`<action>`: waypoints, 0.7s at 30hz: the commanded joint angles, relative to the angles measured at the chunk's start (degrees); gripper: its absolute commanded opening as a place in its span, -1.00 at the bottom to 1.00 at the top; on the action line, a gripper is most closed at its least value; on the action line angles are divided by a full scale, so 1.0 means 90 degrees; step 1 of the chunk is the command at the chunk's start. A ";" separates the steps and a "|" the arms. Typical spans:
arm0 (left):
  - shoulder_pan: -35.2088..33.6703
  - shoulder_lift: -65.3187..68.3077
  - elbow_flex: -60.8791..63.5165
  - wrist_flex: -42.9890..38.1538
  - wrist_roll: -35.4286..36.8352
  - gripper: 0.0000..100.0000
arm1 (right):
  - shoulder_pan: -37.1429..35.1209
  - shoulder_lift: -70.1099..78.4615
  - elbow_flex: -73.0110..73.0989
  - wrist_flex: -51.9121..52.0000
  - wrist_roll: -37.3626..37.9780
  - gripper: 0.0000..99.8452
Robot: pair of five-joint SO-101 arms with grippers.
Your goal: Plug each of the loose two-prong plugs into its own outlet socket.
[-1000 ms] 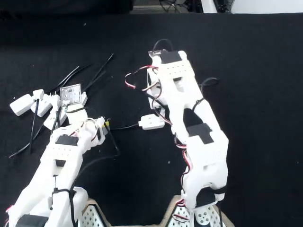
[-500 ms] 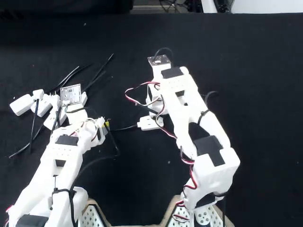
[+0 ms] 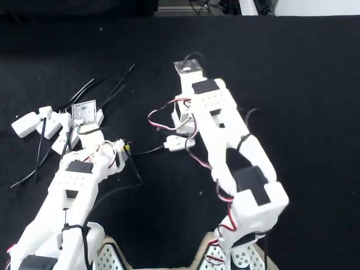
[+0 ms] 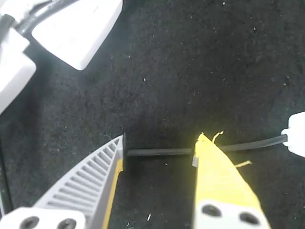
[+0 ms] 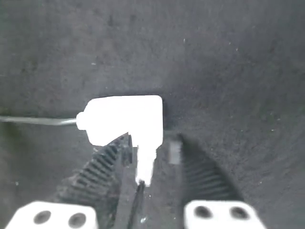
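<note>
A white outlet socket (image 3: 180, 143) lies mid-table with its black cord (image 3: 147, 151) running left. In the right wrist view a plug's cord end lies in the gap of my right gripper (image 5: 155, 157), which is open and straddles it. My left gripper (image 4: 159, 148) is open low over the cloth, and the same black cord (image 4: 157, 152) runs across between its fingertips, leading to the socket (image 4: 298, 138). From above, the left gripper (image 3: 125, 149) sits just left of the socket. White outlet blocks (image 3: 50, 124) lie at the far left.
Several black cables (image 3: 95, 90) fan out behind the outlet blocks. Two white blocks (image 4: 71, 28) lie close beyond the left gripper. Black cloth (image 3: 304, 84) covers the table, with free room on the right side. Red and white wires (image 3: 160, 112) loop off the right arm.
The right arm has folded its elbow out to the right. The socket stayed in about the same place. The left arm has kept still.
</note>
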 commanded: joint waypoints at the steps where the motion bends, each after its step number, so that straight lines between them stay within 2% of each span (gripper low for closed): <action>1: -0.0005 -0.0166 -0.0230 0.0020 0.0039 -0.52 | -0.0361 -0.0767 -0.0054 0.0068 0.0527 -0.37; 5: -0.0249 -0.0195 -0.0366 0.0322 0.0078 -0.52 | -0.0674 -0.1265 -0.0415 0.0068 0.1006 -0.37; 10: -0.0474 -0.0176 -0.0474 0.0557 0.0088 -0.52 | -0.0606 -0.1665 -0.1275 0.0088 0.1875 -0.37; 15: -0.0513 -0.0176 -0.0474 0.0547 0.0088 -0.52 | -0.0176 -0.2066 -0.2398 0.0987 0.2002 -0.37; 21: -0.0484 -0.0176 -0.0474 0.0527 0.0088 -0.52 | -0.0098 -0.2183 -0.2525 0.1895 0.2530 -0.37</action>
